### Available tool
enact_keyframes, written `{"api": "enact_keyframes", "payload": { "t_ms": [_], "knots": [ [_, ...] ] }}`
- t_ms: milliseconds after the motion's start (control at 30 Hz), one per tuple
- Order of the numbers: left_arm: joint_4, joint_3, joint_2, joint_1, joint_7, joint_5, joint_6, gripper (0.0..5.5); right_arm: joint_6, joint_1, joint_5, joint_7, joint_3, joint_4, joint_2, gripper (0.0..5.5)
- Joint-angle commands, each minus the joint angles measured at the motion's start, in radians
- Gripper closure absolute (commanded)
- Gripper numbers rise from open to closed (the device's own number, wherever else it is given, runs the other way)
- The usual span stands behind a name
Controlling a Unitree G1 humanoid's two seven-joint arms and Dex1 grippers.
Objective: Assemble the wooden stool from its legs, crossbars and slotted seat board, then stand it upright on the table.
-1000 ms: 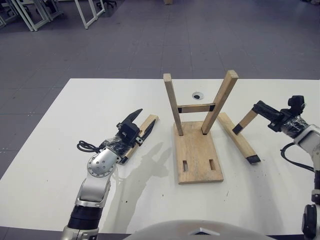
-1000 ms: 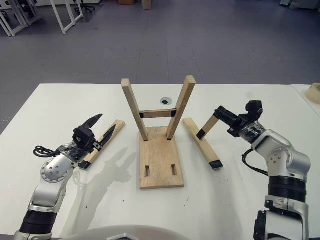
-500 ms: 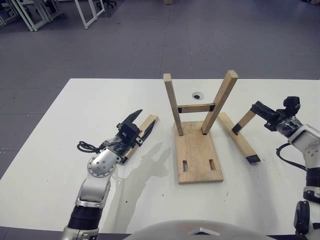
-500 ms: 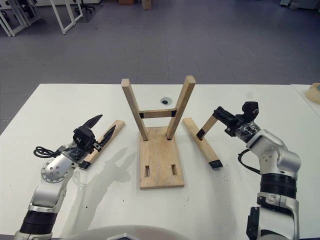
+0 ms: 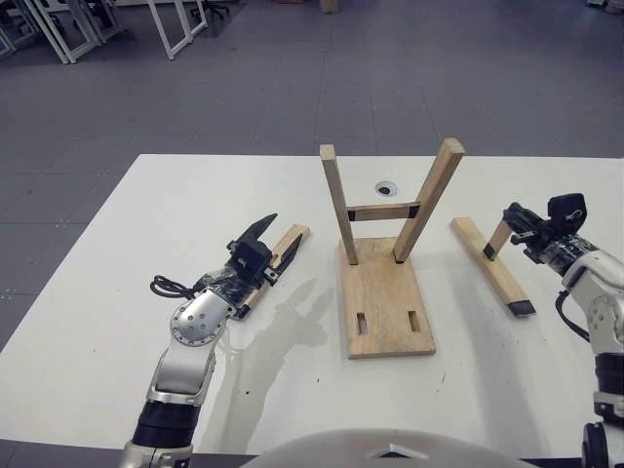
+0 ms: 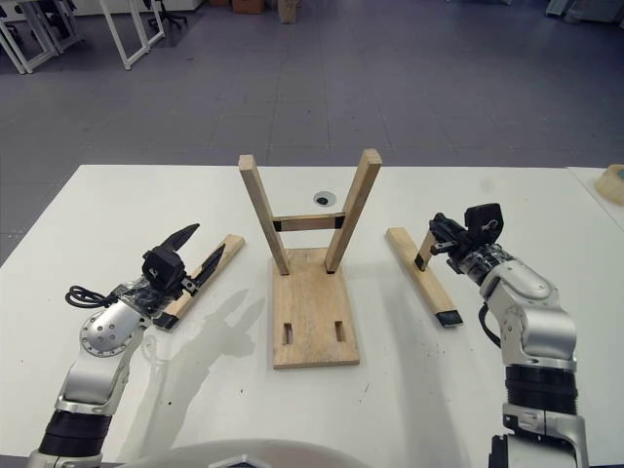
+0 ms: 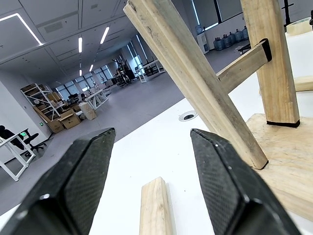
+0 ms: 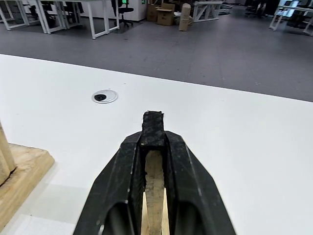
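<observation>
- The left pincer (image 6: pixel 205 240) hovers low with its fingers apart, straddling the near part of a loose leg (image 6: pixel 232 244). The leg lies flat, and its long axis runs on past the fingertips, away from the robot.
- To the right of that pincer lies the seat board (image 6: pixel 312 322). Two upright legs (image 6: pixel 263 214) joined by a crossbar (image 6: pixel 307 223) stand at its far end, and two empty slots (image 6: pixel 289 333) wait at the near end.
- The right pincer (image 6: pixel 436 234) is clamped on a short crossbar (image 6: pixel 424 252), which rises from a second leg (image 6: pixel 419 275) lying on the table just left of the fingertips.
- That second leg lies at a clear slant to the board. The free slots sit left of the right pincer and nearer the robot (so the right arm is probably the closer one).
- The white table (image 6: pixel 146 195) has a round cable hole (image 6: pixel 325 199) beyond the board. Grey floor and desk frames (image 6: pixel 127 29) fill the room behind.
</observation>
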Motion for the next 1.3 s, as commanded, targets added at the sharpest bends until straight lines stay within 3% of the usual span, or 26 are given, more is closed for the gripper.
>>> {"api": "enact_keyframes", "payload": {
  "t_ms": [33, 600, 767, 933, 1133, 1300],
  "knots": [
    [0.004, -0.001, -0.004, 0.004, 0.009, 0.013, 0.004, 2.69, 0.08, 0.057, -0.034, -0.033, 0.015, 0.085, 0.03, 5.09],
    [0.007, 0.003, -0.008, 0.008, 0.012, 0.016, 0.004, 2.69, 0.195, -0.099, 0.003, -0.032, -0.023, 0.05, 0.016, 5.09],
    [0.012, 0.008, -0.006, 0.007, 0.012, 0.015, 0.003, 2.69, 0.219, -0.121, 0.003, -0.055, -0.049, -0.025, 0.006, 3.97],
    [0.023, 0.012, -0.004, 0.014, 0.011, 0.014, -0.006, 2.69, 0.293, -0.285, 0.041, -0.123, -0.101, -0.123, 0.007, 3.01],
    [0.032, 0.009, -0.009, 0.006, 0.014, 0.018, -0.006, 2.69, 0.139, -0.566, -0.019, -0.162, -0.046, 0.065, 0.062, 2.98],
    [0.04, 0.008, -0.012, 0.008, 0.016, 0.018, -0.007, 2.69, -0.005, -0.458, -0.119, -0.125, 0.027, 0.322, 0.098, 2.98]
  ]
}}
